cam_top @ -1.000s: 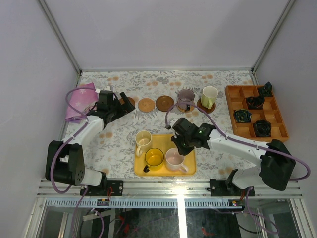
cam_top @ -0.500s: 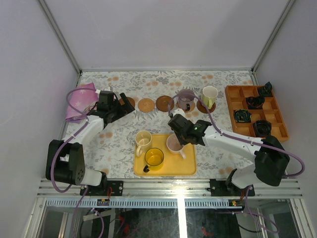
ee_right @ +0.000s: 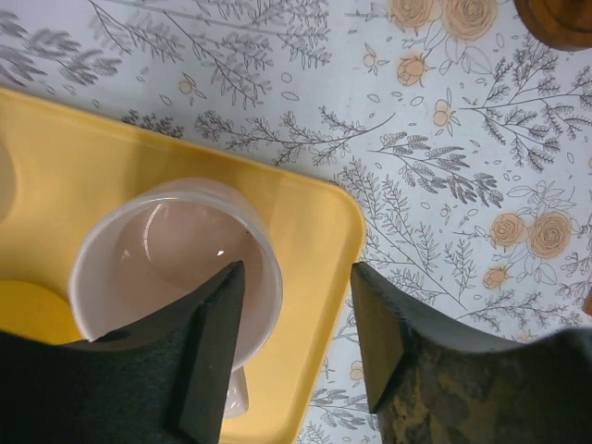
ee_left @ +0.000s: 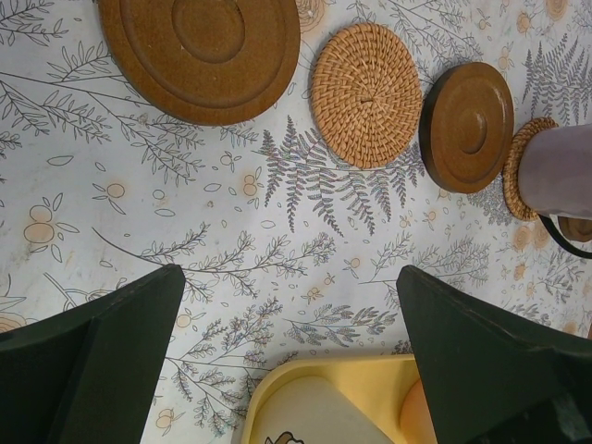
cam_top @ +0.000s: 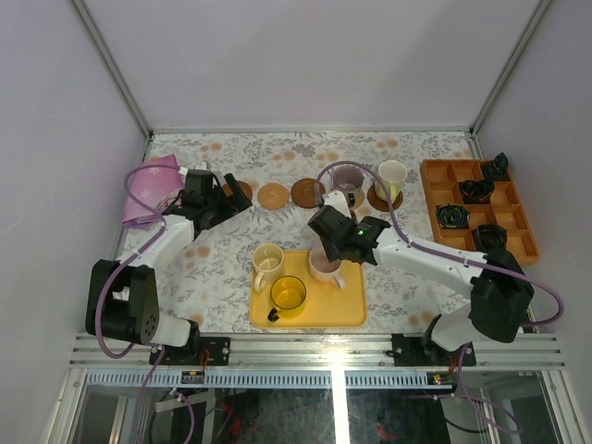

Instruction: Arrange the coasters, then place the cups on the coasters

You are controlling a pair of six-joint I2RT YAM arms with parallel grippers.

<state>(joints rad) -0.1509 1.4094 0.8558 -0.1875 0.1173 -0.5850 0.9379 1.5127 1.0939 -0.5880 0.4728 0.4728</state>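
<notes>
The right hand [ee_right: 296,276] hangs low over the far part of the yellow tray [ee_right: 310,231]. Its two fingers [ee_right: 208,361] stand partly apart and have hold of nothing. The pink cup [ee_right: 171,268] stands upright on the tray directly under it. One finger overlaps the cup's mouth and the other is outside, over the tray's edge, so the cup's wall on that side lies in the gap between them. I cannot tell whether the inner finger touches the rim. The outer finger is clear of the cup.

On the same tray the cream cup [cam_top: 267,259] stands at the far left corner, and the yellow cup [cam_top: 288,294] is just nearer than it.

A row runs along the far side of the bench [cam_top: 222,268]. From left to right it holds the leftmost dark coaster [ee_left: 199,46], the woven coaster [ee_left: 368,94] and the second dark coaster [ee_left: 467,127], all three bare. Next comes the grey-purple cup [ee_left: 560,171] on the fourth coaster [ee_left: 518,157], then the pale cup [cam_top: 391,174] on the fifth coaster [cam_top: 375,200].

The left hand [ee_left: 289,276] hovers at the left end of that row, spread wide and empty. The leftmost dark coaster lies just beyond its fingertips, apart from them, and bare bench shows between the two fingers.

At the right edge sits an orange compartment box [cam_top: 435,199] holding small black objects [cam_top: 453,215]
</notes>
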